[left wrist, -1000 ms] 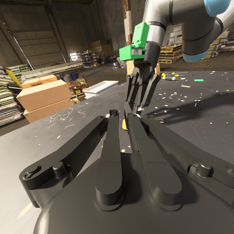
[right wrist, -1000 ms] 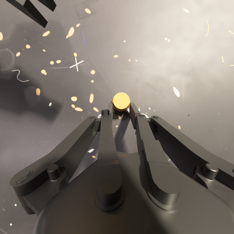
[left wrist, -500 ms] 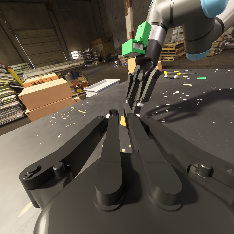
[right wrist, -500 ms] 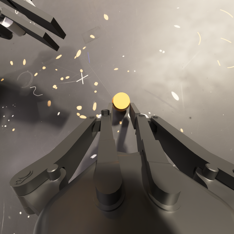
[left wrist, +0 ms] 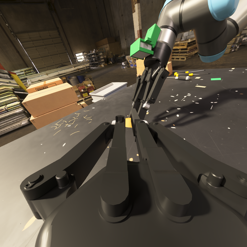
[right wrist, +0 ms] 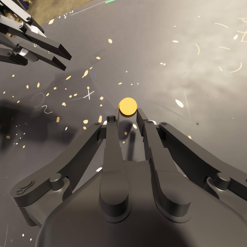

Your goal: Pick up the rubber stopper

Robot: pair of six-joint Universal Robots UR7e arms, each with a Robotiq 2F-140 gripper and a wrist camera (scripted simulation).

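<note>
Beside stopper (right wrist: 127,106): left gripper (right wrist: 66,62) (closed)

Dim warehouse: roll-up door (left wrist: 40,49), stacked cardboard boxes (left wrist: 50,98), wooden pallets (left wrist: 184,49), paint-flecked dark table (left wrist: 200,133).

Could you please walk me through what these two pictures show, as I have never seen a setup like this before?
There are two robot arms, each ending in a two-finger gripper with a camera at the wrist that looks out along the fingers. So each picture has one gripper's dark linkage filling its lower half.

The right wrist view looks down on a dark, paint-speckled table. The right gripper is shut on the rubber stopper, a small orange-yellow plug pinched between its fingertips, apparently lifted, with a shadow on the table under it. The other gripper shows at the upper left.

The left wrist view looks across the table toward a warehouse. The left gripper holds nothing, its fingers close together. Beyond it is the right arm. Farther off lie screwdrivers and a white tray.
</note>
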